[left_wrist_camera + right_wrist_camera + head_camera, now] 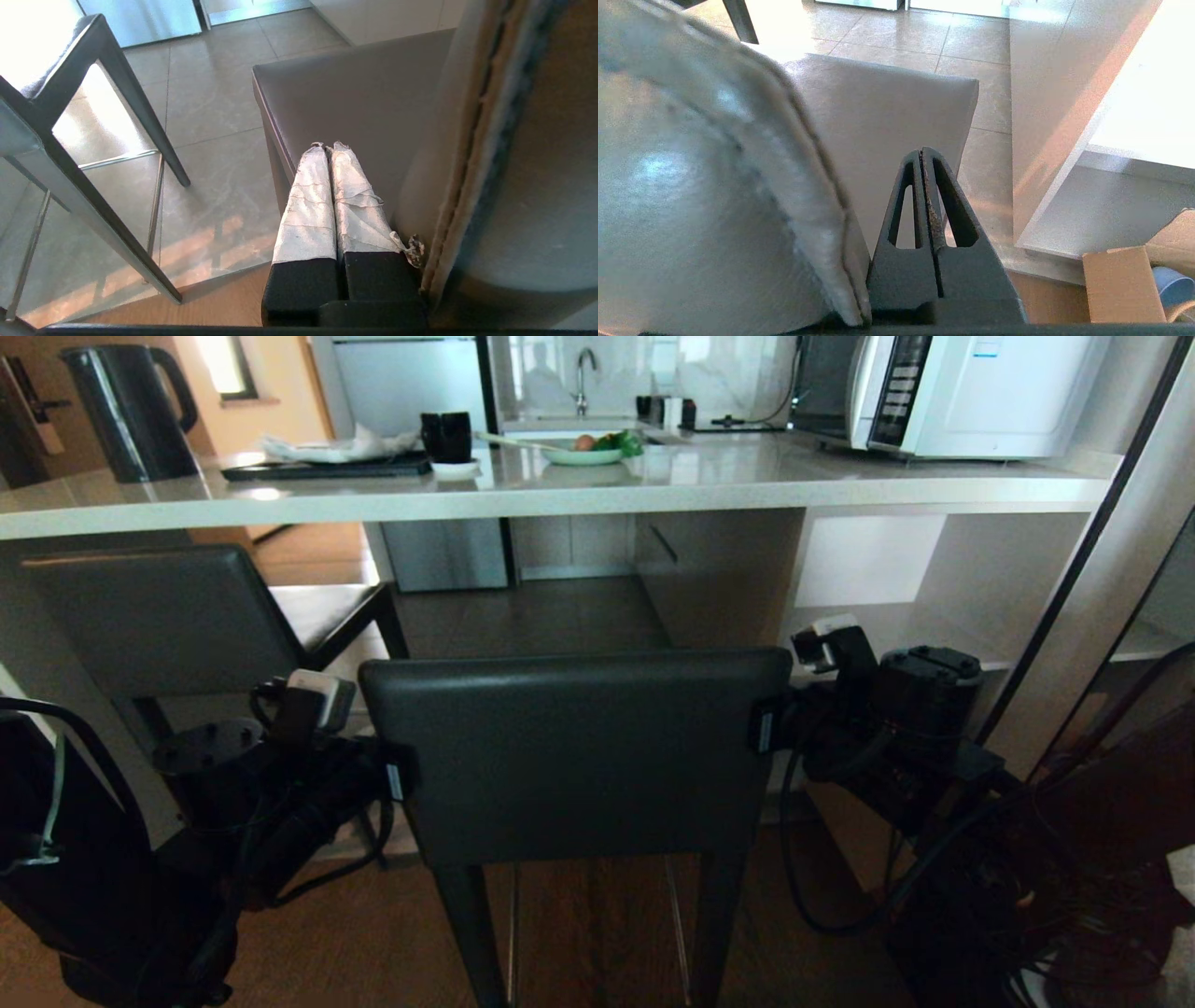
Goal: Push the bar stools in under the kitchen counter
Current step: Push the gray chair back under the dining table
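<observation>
The nearer bar stool [579,747] stands in front of me with its dark backrest facing me, its seat short of the kitchen counter [653,490]. My left gripper [397,782] sits against the backrest's left edge and my right gripper [766,726] against its right edge. In the left wrist view the tape-wrapped left gripper [328,147] is shut and empty over the seat [364,93], beside the backrest [514,163]. The right gripper [921,151] is shut too, next to the backrest [691,186]. The second bar stool [159,616] stands to the left, close to the counter.
On the counter are a black kettle [131,411], a mug [446,436], a plate of food [583,453] and a microwave [943,392]. A white open shelf unit [896,579] stands right of the stool gap. A cardboard box [1120,284] lies on the floor near it.
</observation>
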{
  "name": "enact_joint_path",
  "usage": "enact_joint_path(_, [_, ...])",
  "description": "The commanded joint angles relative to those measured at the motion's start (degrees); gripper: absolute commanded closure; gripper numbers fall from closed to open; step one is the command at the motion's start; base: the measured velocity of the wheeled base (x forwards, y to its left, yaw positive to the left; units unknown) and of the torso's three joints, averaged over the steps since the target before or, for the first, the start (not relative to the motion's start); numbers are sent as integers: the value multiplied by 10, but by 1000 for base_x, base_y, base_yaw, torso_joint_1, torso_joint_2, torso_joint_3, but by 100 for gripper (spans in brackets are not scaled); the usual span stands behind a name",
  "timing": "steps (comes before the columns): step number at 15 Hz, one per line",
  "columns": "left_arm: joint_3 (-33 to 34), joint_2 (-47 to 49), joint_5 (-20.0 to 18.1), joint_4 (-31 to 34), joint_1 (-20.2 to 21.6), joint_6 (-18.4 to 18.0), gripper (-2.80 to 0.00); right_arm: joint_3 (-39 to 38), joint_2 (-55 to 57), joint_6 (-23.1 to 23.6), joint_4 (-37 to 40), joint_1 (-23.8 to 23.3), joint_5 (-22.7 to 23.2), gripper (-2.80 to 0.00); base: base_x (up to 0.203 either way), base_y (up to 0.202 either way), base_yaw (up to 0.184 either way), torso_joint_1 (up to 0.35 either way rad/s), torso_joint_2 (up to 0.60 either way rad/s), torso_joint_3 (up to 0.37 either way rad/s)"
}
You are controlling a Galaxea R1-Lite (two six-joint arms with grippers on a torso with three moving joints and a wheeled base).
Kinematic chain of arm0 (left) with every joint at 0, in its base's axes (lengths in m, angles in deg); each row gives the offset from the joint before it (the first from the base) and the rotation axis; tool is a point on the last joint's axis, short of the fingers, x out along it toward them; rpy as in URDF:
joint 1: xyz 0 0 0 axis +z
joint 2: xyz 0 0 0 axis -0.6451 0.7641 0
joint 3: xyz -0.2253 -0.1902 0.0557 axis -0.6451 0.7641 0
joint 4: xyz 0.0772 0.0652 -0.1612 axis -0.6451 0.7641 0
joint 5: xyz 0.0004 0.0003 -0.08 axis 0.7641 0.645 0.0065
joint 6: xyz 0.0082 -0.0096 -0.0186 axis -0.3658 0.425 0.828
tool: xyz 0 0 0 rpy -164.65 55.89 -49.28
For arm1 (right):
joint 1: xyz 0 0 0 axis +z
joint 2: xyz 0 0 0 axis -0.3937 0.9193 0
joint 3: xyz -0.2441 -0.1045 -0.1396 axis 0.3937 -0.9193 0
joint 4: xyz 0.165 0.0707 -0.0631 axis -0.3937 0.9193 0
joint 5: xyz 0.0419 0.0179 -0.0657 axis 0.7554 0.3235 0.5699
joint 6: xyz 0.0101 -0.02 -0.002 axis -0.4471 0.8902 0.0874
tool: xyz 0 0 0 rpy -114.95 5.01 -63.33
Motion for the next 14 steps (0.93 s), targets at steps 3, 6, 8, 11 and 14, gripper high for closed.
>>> enact_joint_path(3, [0, -1, 0, -6, 0, 0, 0, 5, 3, 1, -3, 0, 0, 0, 0, 0, 0, 0, 0, 0])
enact_joint_path(6, [-5, 2, 0, -6, -2, 0, 0, 52, 20, 3, 18, 0, -1, 0, 0, 0, 0, 0, 0, 0])
enact_joint_path(8, [-18, 13, 3, -6, -1, 0, 0, 86, 33, 3, 35, 0, -3, 0, 0, 0, 0, 0, 0, 0])
enact_joint_path(11, [-21, 15, 4, -6, -7, 0, 0, 137, 52, 3, 61, 0, -5, 0, 0, 0, 0, 0, 0, 0])
enact_joint_path(14, [-21, 17, 4, -6, -7, 0, 0, 148, 65, 3, 72, 2, -6, 0, 0, 0, 0, 0, 0, 0])
